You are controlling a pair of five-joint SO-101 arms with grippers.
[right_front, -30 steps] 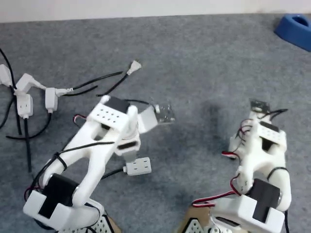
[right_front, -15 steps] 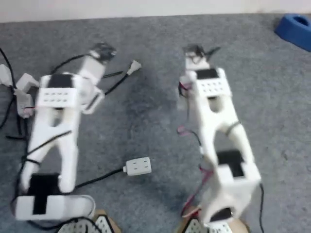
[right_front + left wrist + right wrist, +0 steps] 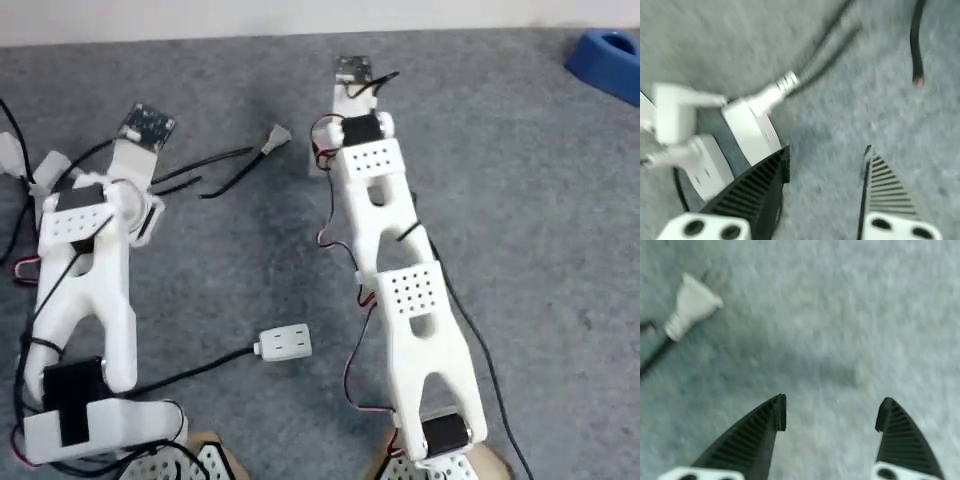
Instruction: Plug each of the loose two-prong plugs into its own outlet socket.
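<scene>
The bench [image 3: 520,250] is covered in a grey, carpet-like mat with a short, felty nap, and both white plastic arms stretch out across it. The right pincer [image 3: 834,400] hangs over bare mat towards the far middle, its two tapering black fingers [image 3: 747,440] ribbed on their inner faces, spread wide with nothing between them. The loose plug [image 3: 275,138] lies just beside it, apart from the fingers. It is a small white, cone-shaped body that narrows into a ridged collar and then a thin black lead running off to the left. The left pincer [image 3: 826,152] is over the left side of the bench, also spread wide and holding nothing, right above a huddle of white outlet blocks [image 3: 750,125]. These are smooth, boxy pieces with rounded corners, and one has a white plug and lead meeting its end. One finger overlaps that block in the wrist view, though I cannot tell whether it touches. A stray black cable end [image 3: 918,55] with a reddish tip lies nearby on the mat. Nearer the arm bases, well apart from both pincers, a single outlet block [image 3: 283,343] rests flat on a glossy black cord [image 3: 190,372]. A blue moulded plastic piece [image 3: 607,58] sits at the far right corner.
</scene>
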